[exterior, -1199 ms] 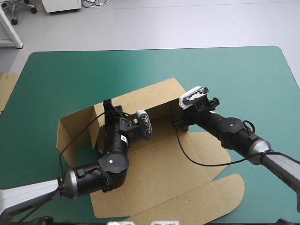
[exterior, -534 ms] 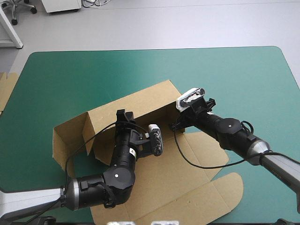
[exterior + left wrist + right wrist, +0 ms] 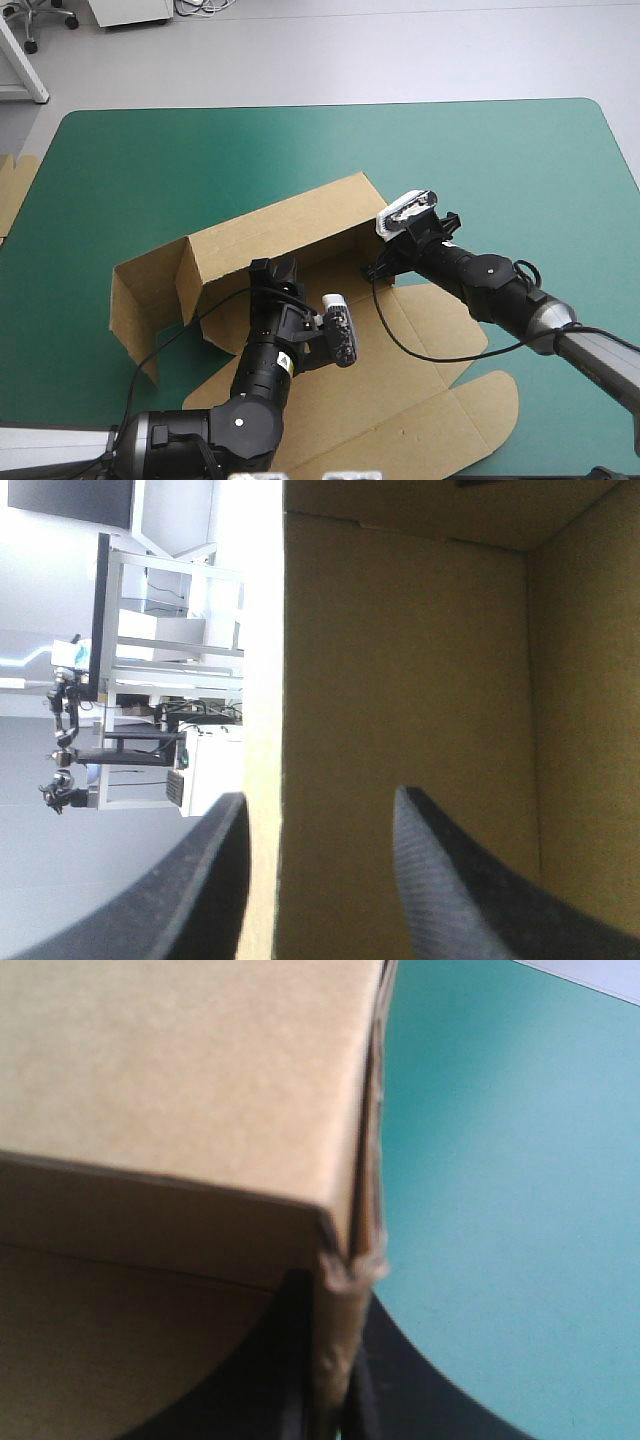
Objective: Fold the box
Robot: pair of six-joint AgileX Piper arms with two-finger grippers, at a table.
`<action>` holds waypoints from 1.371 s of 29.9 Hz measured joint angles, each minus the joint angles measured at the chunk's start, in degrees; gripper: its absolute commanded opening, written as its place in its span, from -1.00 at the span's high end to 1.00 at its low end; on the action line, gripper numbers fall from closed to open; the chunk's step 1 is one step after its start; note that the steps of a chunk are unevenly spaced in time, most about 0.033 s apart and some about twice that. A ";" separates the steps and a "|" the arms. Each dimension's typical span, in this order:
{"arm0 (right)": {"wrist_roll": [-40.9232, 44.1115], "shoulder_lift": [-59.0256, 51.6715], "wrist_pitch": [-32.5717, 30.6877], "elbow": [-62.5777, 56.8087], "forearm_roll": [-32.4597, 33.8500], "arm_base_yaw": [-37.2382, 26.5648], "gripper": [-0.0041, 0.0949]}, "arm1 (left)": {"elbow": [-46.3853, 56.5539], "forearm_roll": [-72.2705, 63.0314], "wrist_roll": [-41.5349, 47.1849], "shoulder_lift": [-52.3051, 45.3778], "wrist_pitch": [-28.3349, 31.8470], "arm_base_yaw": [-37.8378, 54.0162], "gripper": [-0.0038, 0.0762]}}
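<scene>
The brown box (image 3: 290, 225) lies at the middle of the teal-green cover (image 3: 480, 150). Its long far wall and left end wall are raised, and the remaining flaps lie flat toward the near edge. The left gripper (image 3: 315, 800) has its black fingers standing apart with the far wall's top edge between them; contact cannot be told. The right gripper (image 3: 332, 1295) has its fingers almost closed, pinching the wall's right corner edge. Open cover lies beyond the far wall and to the right. Further board (image 3: 14, 185) shows at the table's left edge.
</scene>
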State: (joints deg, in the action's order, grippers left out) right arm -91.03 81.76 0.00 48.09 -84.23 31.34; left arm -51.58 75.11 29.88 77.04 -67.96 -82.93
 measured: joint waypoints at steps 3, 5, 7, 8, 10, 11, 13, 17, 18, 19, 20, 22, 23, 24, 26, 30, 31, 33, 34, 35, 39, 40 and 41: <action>0.00 -0.06 0.00 -0.19 0.00 0.00 0.94 | -1.11 -1.73 1.16 -1.03 -0.22 -0.12 0.74; 0.00 -0.06 0.00 -0.25 0.00 0.00 0.94 | -3.45 -5.01 1.70 -1.79 -0.52 -0.12 0.92; 0.00 -0.06 0.00 -0.25 -0.05 0.00 0.94 | -6.30 -8.70 1.81 -2.82 -0.71 -0.12 0.91; 0.00 -0.06 0.00 -0.25 -0.05 0.00 0.94 | -8.07 -10.38 1.88 -3.51 -0.83 -0.12 0.91; 0.00 -0.06 0.00 -0.25 -0.05 0.00 0.94 | -11.30 -13.07 2.02 -4.92 -1.15 0.06 0.91; 0.00 -0.06 0.00 -0.25 -0.05 0.00 0.94 | -13.14 -14.72 2.07 -5.76 -1.20 0.64 0.91; 0.00 -0.06 0.00 -0.27 -0.05 0.00 0.94 | -16.67 -17.82 2.22 -7.39 -0.71 3.05 0.91; 0.00 -0.06 0.00 -0.27 -0.11 0.00 0.94 | -21.89 -22.76 0.85 -9.90 2.33 13.77 0.91; 0.00 -0.06 0.00 -0.27 -0.11 0.00 0.94 | -23.03 -23.64 0.03 -10.34 3.29 17.22 0.91; 0.00 -0.06 0.00 -0.27 -0.11 0.00 0.94 | -23.93 -24.61 -0.78 -10.56 4.18 20.16 0.91; 0.00 -0.06 0.00 -0.27 -0.11 0.00 0.94 | -25.23 -25.83 -1.94 -10.78 5.56 24.78 0.91; 0.00 -0.06 0.00 -0.27 -0.11 0.00 0.94 | -27.01 -27.76 -3.68 -10.84 7.68 31.37 0.91; 0.00 -0.06 0.00 -0.27 -0.11 0.00 0.94 | -27.80 -29.75 -4.97 -10.89 9.59 36.62 0.90; 0.00 -0.06 0.00 -0.27 -0.11 0.00 0.94 | -28.38 -31.34 -5.99 -10.89 11.05 40.31 0.90; 0.00 -0.06 0.53 -0.27 -0.11 0.11 0.94 | -28.90 -36.02 -8.53 -10.89 14.83 50.08 0.90; 0.25 -0.06 1.08 -0.27 -0.11 0.30 0.94 | -28.92 -49.97 -17.65 -10.22 19.56 69.54 0.90; 0.53 -0.06 1.20 -0.27 -0.16 0.30 0.94 | -28.92 -54.76 -21.13 -9.86 20.13 74.16 0.90; 1.10 -0.10 1.31 -0.27 -0.11 0.30 0.94 | -28.69 -63.07 -26.41 -8.89 21.31 81.20 0.90; 1.37 -0.23 1.34 -0.27 -0.12 0.31 0.94 | -28.32 -67.09 -29.07 -8.38 22.24 84.21 0.90; 1.55 -0.40 1.41 -0.33 -0.12 0.31 0.94 | -27.97 -70.68 -31.47 -7.85 23.02 86.45 0.90; 1.91 -2.47 2.52 -1.06 -0.12 0.31 0.94 | -27.04 -77.40 -36.89 -5.51 24.17 89.58 0.90; 1.96 -3.61 2.81 -1.06 0.00 0.12 0.94 | -26.97 -78.04 -37.54 -4.89 24.17 89.60 0.90; 1.96 -4.49 2.81 -1.06 0.08 -0.32 0.94 | -26.97 -78.48 -38.08 -4.31 24.17 89.60 0.90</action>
State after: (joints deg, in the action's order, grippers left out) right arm -89.08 77.27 2.81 47.03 -84.16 31.02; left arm -78.55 -3.37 -8.20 72.73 -43.78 6.66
